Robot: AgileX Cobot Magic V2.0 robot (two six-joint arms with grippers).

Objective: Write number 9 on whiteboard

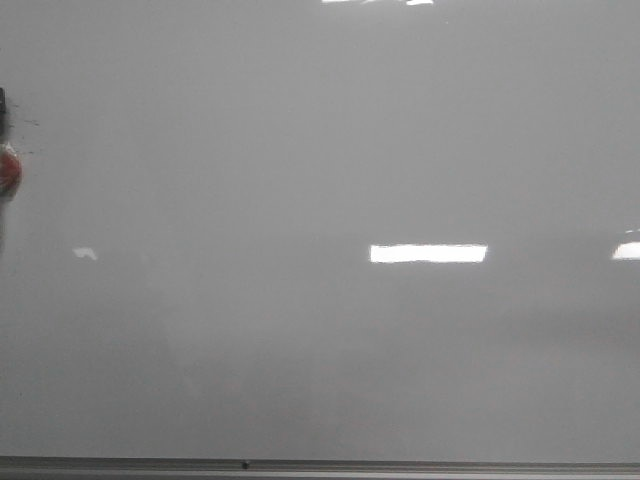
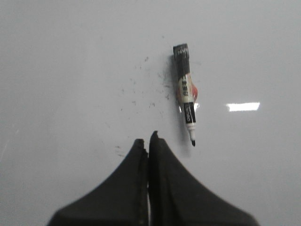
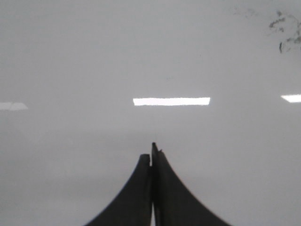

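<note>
While nothing is written yet, I read this as the very start.
Whiteboard (image 1: pixel 320 350): fills the front view, bare grey gloss, thin metal edge along the bottom; no number 9 anywhere.
Marker (image 2: pixel 186 94): uncapped, lying on the board in the upper right of my left wrist view, tip pointing toward my fingers, smudges beside it.
Left gripper (image 2: pixel 147 141): fingers pressed together, empty, just short of the marker.
Right gripper (image 3: pixel 153 151): also closed, empty.
Next: I judge my left fingers must spread and straddle the barrel.
</note>
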